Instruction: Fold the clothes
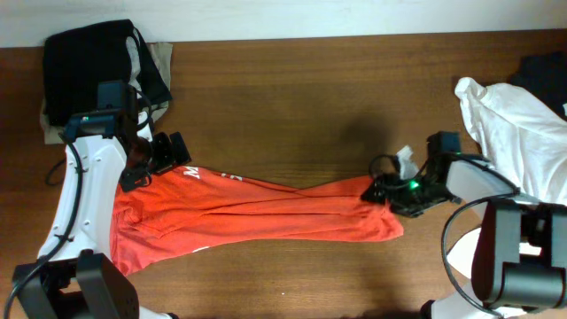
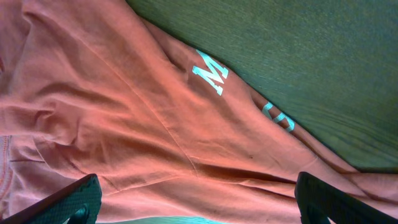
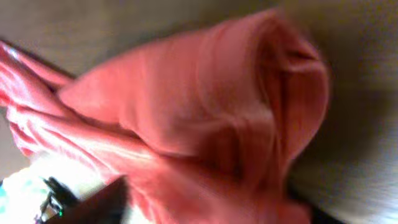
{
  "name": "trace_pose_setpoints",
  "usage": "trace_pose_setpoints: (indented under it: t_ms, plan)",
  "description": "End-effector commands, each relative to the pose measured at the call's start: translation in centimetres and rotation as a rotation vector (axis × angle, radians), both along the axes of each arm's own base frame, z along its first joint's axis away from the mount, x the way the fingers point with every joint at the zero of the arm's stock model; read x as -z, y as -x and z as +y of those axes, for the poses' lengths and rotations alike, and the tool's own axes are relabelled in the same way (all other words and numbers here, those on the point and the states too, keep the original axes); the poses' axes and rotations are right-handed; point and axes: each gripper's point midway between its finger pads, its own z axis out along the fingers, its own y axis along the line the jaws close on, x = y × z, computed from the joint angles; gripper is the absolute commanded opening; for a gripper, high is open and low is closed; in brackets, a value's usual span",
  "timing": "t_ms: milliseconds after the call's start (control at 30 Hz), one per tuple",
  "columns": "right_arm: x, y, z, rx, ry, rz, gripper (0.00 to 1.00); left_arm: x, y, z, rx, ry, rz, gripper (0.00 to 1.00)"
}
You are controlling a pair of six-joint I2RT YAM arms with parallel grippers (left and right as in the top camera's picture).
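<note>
Brown wooden table (image 1: 310, 80), orange-red T-shirt (image 1: 257, 213) roped across the middle, left to right. Right gripper (image 1: 379, 189) is closing on the bunched right end. Left gripper (image 1: 164, 161) has its fingers apart over the printed left part. Best move: left pinches an edge, both spread the cloth flat before folding.
</note>
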Motion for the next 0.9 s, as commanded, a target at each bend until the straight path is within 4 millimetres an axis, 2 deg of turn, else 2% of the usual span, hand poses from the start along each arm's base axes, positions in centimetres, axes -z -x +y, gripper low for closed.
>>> trace_pose_setpoints:
  t_ms: [0,33,133,200,267,333,367,433,500,567,767,833,867]
  plan:
    - [0.7,0.4,1.0,0.020,0.001,0.048,0.17,-1.0,-0.2,-0.2,0.006,0.007,-0.032,0.99]
    - [0.8,0.2,0.9,0.028,0.013,0.049,0.04,-1.0,-0.2,-0.2,0.006,0.007,-0.031,0.99]
    - [1.4,-0.4,-1.6,0.107,0.148,0.085,0.04,-1.0,-0.2,-0.2,0.006,0.007,-0.030,0.99]
    - [1.0,-0.9,-4.5,0.163,0.253,0.111,0.04,-1.0,-0.2,-0.2,0.006,0.007,-0.030,0.99]
    - [-0.6,-1.2,-8.1,0.219,0.361,0.138,0.04,-1.0,-0.2,-0.2,0.006,0.006,-0.030,0.99]
    - [-3.0,-1.6,-11.3,0.268,0.457,0.160,0.04,-1.0,-0.2,-0.2,0.006,0.007,-0.031,0.99]
    - [-4.3,-1.9,-12.1,0.282,0.473,0.161,0.04,-1.0,-0.2,-0.2,0.006,0.007,-0.031,0.99]
    - [-6.7,-2.6,-12.3,0.288,0.475,0.145,0.04,-1.0,-0.2,-0.2,0.006,0.007,-0.031,0.99]
    - [-8.7,-3.1,-11.1,0.251,0.479,0.118,0.04,-1.0,-0.2,-0.2,0.006,0.006,-0.033,0.99]
    - [-9.7,-3.5,-9.0,0.189,0.481,0.085,0.04,-1.0,-0.2,-0.2,0.006,0.006,-0.033,0.99]
    - [-9.6,-3.3,-0.3,-0.005,0.474,0.037,0.04,-1.0,-0.2,-0.2,0.006,0.007,-0.032,0.99]
    - [-9.6,-3.6,3.7,-0.045,0.461,-0.018,0.04,-1.0,-0.2,-0.2,0.006,0.007,-0.032,0.99]
    - [-9.7,-3.7,5.0,-0.050,0.455,-0.033,0.04,-1.0,-0.2,-0.2,0.006,0.007,-0.032,0.99]
